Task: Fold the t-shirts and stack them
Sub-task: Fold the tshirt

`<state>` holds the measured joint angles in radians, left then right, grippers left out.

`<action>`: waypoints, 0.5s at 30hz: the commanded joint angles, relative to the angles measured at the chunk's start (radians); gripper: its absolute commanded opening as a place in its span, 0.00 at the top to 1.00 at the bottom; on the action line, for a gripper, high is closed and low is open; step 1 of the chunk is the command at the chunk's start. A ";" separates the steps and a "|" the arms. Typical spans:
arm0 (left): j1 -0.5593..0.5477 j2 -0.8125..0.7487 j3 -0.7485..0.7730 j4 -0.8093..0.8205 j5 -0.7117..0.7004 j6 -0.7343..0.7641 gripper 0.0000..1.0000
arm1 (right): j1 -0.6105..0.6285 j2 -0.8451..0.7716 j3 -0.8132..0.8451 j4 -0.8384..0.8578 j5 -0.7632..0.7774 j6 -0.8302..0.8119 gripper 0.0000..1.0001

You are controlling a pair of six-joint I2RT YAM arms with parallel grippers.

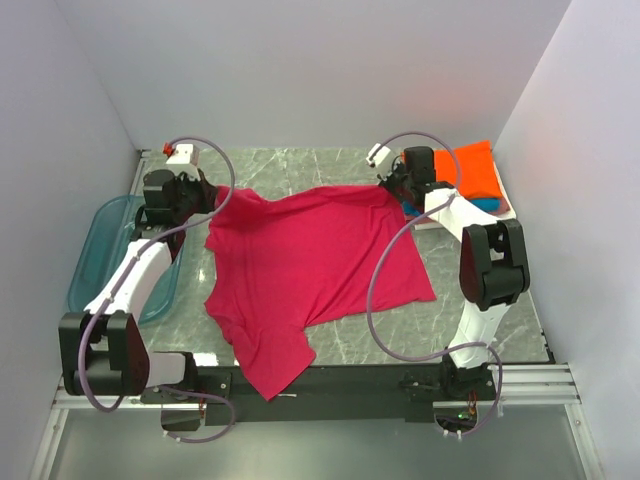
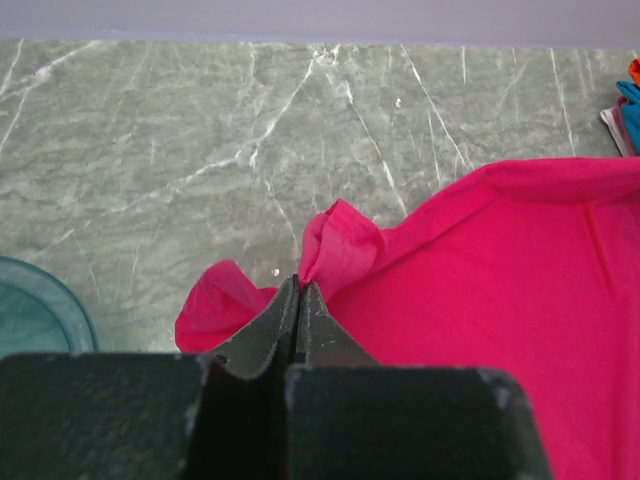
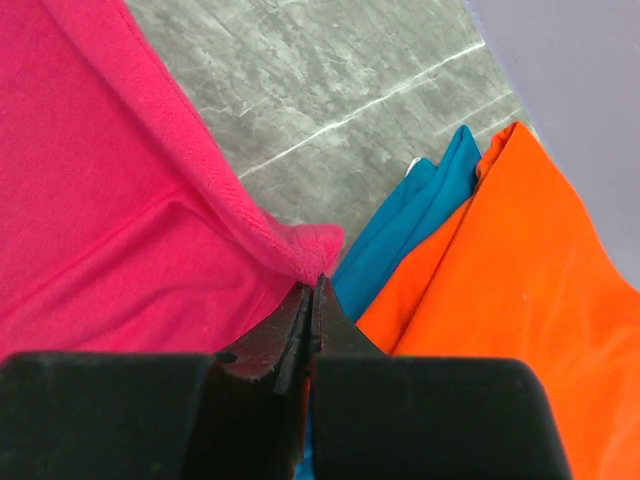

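Cloth of the magenta-red t-shirt point(image 1: 310, 270) is hanging over the near edge of the marble table point(image 1: 300, 165), one corner drooping between the two arm bases. From there the shirt is lying spread across the tabletop. Its long axis is running roughly near to far and leaning slightly rightward; which end is the collar cannot be told. To its left, a blue tray point(image 1: 95, 250) is sitting beside the left arm, apart from the cloth. At the shirt's far edge, the left gripper point(image 2: 298, 285) is clamping a bunched far-left corner between fully closed jaws. The right gripper point(image 3: 315, 285) is likewise pinching the hemmed far-right corner. Just past that corner, a folded orange t-shirt point(image 3: 500, 270) is lying on a teal-blue t-shirt point(image 3: 405, 235).
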<state>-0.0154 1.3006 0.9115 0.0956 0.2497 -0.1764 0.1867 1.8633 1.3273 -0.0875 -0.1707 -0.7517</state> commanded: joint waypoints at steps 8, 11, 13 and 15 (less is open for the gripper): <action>-0.006 -0.095 -0.040 -0.023 0.023 0.028 0.99 | -0.016 -0.072 -0.023 0.051 -0.013 0.012 1.00; -0.009 -0.092 -0.039 -0.036 0.034 0.028 0.99 | -0.016 -0.073 -0.028 0.048 -0.013 0.011 1.00; -0.015 -0.096 -0.040 -0.049 0.043 0.026 0.99 | -0.020 -0.079 -0.039 0.051 -0.012 0.009 1.00; -0.020 -0.113 -0.046 -0.062 0.048 0.026 0.99 | -0.023 -0.085 -0.046 0.055 -0.016 0.006 1.00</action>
<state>-0.0250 1.2266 0.8700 0.0372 0.2661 -0.1688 0.1787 1.8416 1.2964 -0.0731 -0.1749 -0.7517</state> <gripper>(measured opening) 0.012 0.007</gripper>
